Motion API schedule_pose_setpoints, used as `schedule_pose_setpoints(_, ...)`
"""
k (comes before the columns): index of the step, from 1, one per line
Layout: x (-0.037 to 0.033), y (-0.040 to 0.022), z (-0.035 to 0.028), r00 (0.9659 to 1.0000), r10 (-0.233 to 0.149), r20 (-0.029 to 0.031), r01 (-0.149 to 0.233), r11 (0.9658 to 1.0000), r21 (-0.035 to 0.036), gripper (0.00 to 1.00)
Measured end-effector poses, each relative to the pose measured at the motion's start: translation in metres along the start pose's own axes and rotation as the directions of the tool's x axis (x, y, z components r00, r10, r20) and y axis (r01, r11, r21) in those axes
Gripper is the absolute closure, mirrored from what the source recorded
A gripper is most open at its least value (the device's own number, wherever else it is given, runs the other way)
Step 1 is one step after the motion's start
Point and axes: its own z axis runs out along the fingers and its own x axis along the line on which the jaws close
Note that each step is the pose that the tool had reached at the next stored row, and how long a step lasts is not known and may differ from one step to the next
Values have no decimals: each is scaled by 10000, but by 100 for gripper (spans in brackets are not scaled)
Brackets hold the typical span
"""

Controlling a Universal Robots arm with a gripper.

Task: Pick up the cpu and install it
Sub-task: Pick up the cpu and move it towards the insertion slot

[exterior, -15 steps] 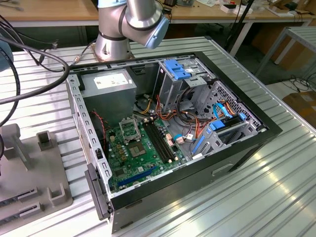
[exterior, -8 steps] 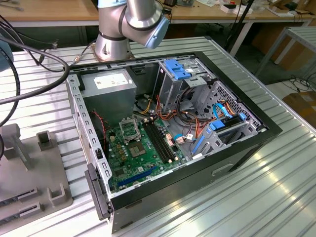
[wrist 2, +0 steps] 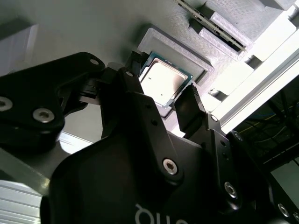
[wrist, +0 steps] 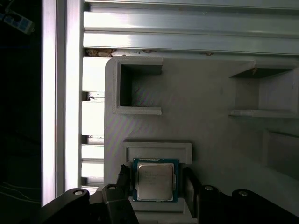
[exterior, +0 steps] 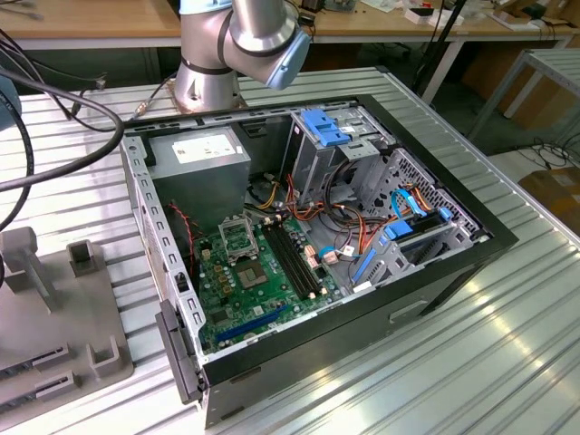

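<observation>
The cpu (wrist: 155,181) is a small silvery square plate with a green rim, lying flat in a shallow recess of a grey printed holder (wrist: 210,135). In both wrist views my gripper (wrist: 155,183) straddles it, open, one black finger (wrist: 124,176) on each side with a thin gap to the plate's edges. The second wrist view shows the cpu (wrist 2: 161,80) between the same fingertips (wrist 2: 187,102), still seated in the holder. In the exterior view the green board (exterior: 249,285) lies inside the open computer case, its metal-framed socket (exterior: 237,240) uncovered.
The case (exterior: 453,254) holds a grey power-supply box (exterior: 199,149), drive cages with blue clips (exterior: 326,127) and loose cables. The arm's base (exterior: 208,77) stands behind the case. A grey fixture plate (exterior: 54,317) with raised blocks lies at the exterior view's left on the ribbed metal table (exterior: 507,362).
</observation>
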Motion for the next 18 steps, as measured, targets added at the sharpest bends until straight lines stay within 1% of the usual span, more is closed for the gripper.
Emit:
schedule_pose_setpoints(6,11,2,0,10000,1,0,-1,10000,0,43)
schedule_pose_setpoints(12,5,3,0,10000,1,0,-1,10000,0,43)
schedule_pose_setpoints(14,3,2,-1,10000,0,-1,0,10000,1,45)
schedule_pose_setpoints(15,2,2,-2,10000,1,-1,-1,10000,1,52)
schedule_pose_setpoints(18,2,3,-6,10000,1,-1,-1,10000,-2,52)
